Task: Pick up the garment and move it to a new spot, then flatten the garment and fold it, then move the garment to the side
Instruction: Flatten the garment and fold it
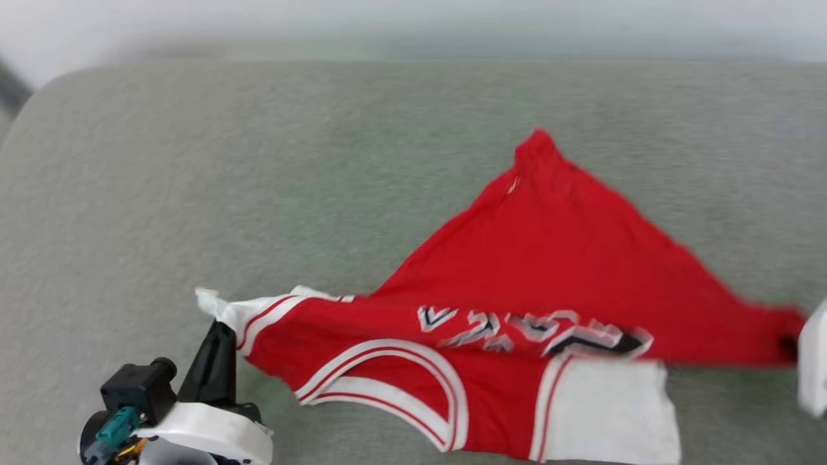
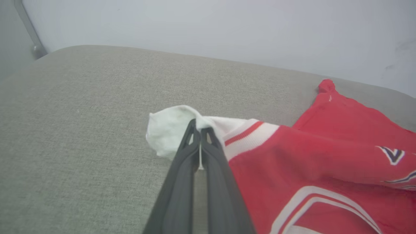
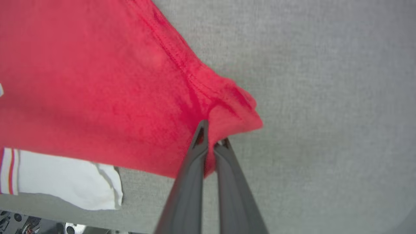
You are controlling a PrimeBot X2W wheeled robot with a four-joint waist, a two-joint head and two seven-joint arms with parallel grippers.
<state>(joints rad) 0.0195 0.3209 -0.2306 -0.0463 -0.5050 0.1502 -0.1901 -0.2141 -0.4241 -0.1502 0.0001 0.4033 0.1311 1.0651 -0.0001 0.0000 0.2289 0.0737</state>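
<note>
The garment [image 1: 555,258], a red jersey with white sleeves and striped trim, is stretched across the grey cushion with black-and-white print along a fold. My left gripper [image 1: 216,326] at the lower left is shut on the white sleeve [image 2: 169,128]; its fingers [image 2: 208,152] pinch that cloth. At the right edge, my right gripper [image 1: 789,345] is shut on a red corner of the garment [image 3: 227,104], its dark fingers [image 3: 198,146] clamped over the hem. The other white sleeve [image 1: 607,407] hangs at the front. A red corner [image 1: 539,145] points toward the back.
A grey fabric cushion [image 1: 258,181] carries everything, with open surface to the left and behind the garment. A pale wall [image 2: 227,26] rises behind its far edge. A dark bar [image 2: 27,27] stands at the far left corner.
</note>
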